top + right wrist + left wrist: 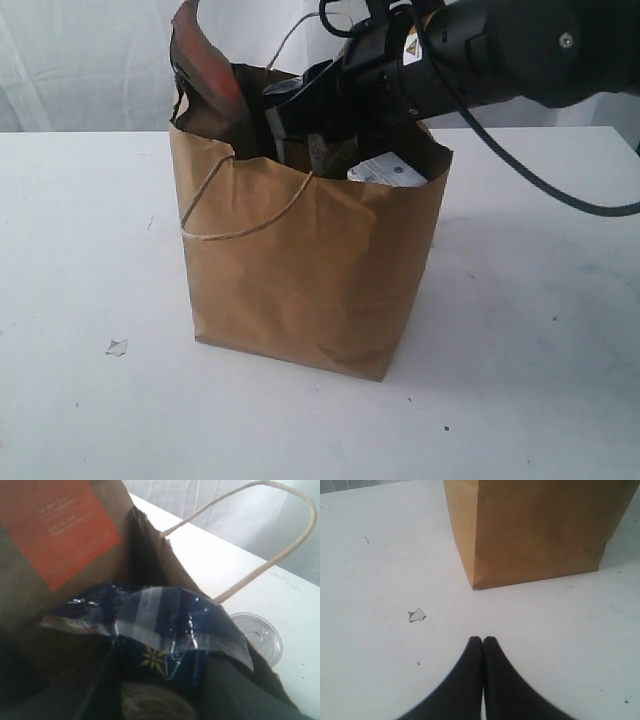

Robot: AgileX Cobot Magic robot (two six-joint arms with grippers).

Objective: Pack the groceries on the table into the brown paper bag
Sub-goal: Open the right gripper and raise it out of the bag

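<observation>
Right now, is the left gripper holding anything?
No. The left gripper is shut tight with nothing caught in it, poised over the white table.

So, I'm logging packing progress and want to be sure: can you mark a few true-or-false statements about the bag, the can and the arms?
1. The brown paper bag lies on its side. False: it stands upright on the table.
2. The left gripper is shut and holds nothing. True.
3. The pull-tab can is inside the bag. False: it sits on the table outside it.
4. The right arm reaches into the bag's open top. True.
</observation>
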